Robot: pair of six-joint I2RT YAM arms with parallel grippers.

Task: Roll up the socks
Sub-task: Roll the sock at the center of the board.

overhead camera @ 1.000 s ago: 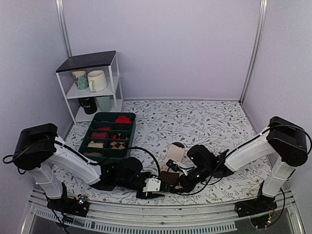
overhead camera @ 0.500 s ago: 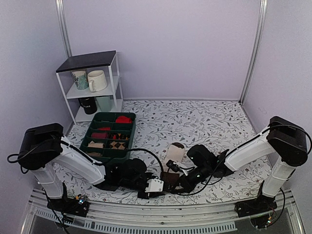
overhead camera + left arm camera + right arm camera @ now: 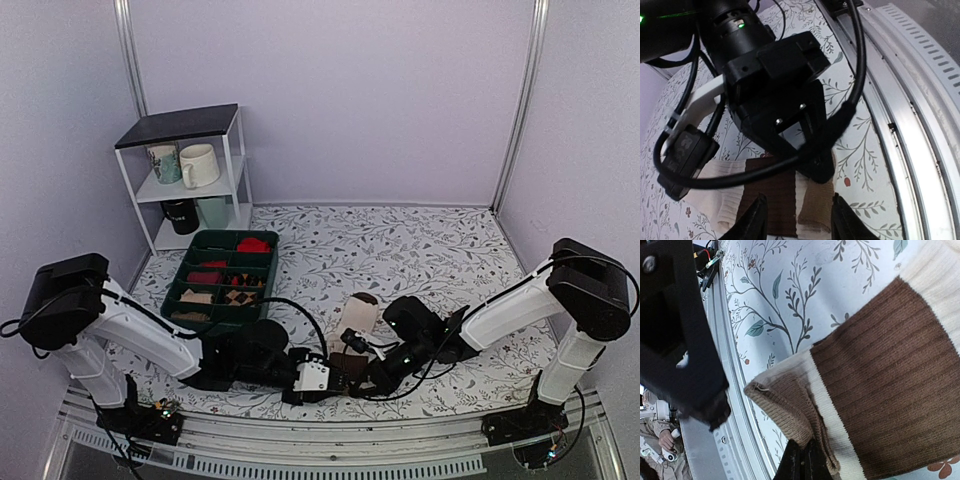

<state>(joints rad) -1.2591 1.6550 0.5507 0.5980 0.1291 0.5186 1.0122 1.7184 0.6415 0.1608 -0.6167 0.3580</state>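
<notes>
Creeping up-frame a touch since half a second ago, my left pincer has lifted a little away from the socks, and that arm's shoulder has swung back toward the left edge of the overhead view. My right arm sits just where it was.

Overhead, the socks lie on the flowered bench at lower centre, right of the green tray. The dark end points up-frame, and the cream length runs down to a brown band between my two wrists.

On the left wrist camera my two fingers stand apart at the bottom of the frame, hovering over a dark brown band and the tan end beside it. I can't tell whether they touch the fabric. My right pincer comes down from the top of that view, its black tips meeting in a point on the tan end.

On the right wrist camera those tips are pinched together at the bottom edge, clamped on the tan end. The fabric curls up there, with a cream stripe and a wide brown band spreading to the right.
</notes>
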